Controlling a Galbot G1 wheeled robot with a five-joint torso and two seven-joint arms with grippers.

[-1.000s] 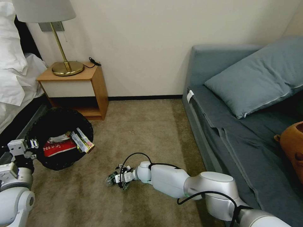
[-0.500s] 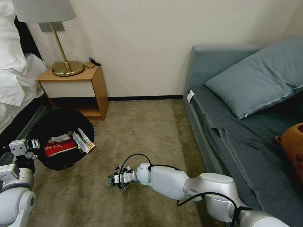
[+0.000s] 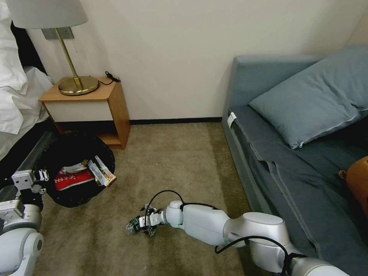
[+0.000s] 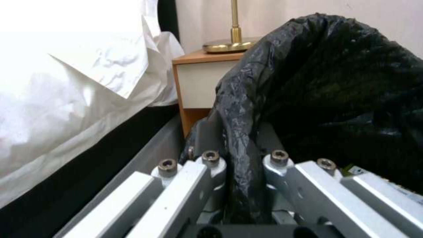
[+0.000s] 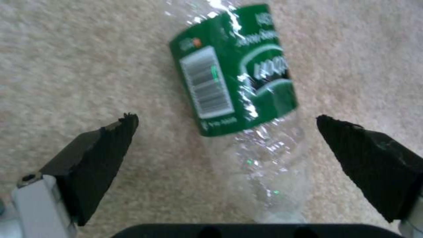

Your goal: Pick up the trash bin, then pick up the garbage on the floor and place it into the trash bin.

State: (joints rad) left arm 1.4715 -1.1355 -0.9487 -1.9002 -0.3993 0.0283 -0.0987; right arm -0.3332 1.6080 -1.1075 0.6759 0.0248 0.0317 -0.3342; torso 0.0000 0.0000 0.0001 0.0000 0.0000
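Right gripper [image 5: 224, 132] low over carpet, fingers [image 5: 101, 148] spread wide astride clear green-labelled plastic bottle [image 5: 240, 89]; best lowered, closed squarely across label. Left gripper [image 4: 242, 165] clamped on round black bag-lined trash bin [image 3: 73, 153] rim.

Your right gripper [image 5: 224, 129] is down at the carpet [image 3: 176, 161] with its pads [image 5: 101, 148] spread wide, one on each side of the clear plastic bottle [image 5: 240, 99]; bare carpet lies between each pad and the bottle. Between bottle and trash bin [image 3: 74, 168] you have an open stretch of floor. The bin's mouth is open from above, though the snack packet [image 3: 73, 179] and bar wrapper [image 3: 101, 172] already lie inside. Behind the bin stands the nightstand [image 3: 86, 111], the bed [image 3: 15, 103] crowds its left side, and your left gripper [image 4: 240, 165] pinches its near rim. The sofa [image 3: 291, 153] walls off the right.
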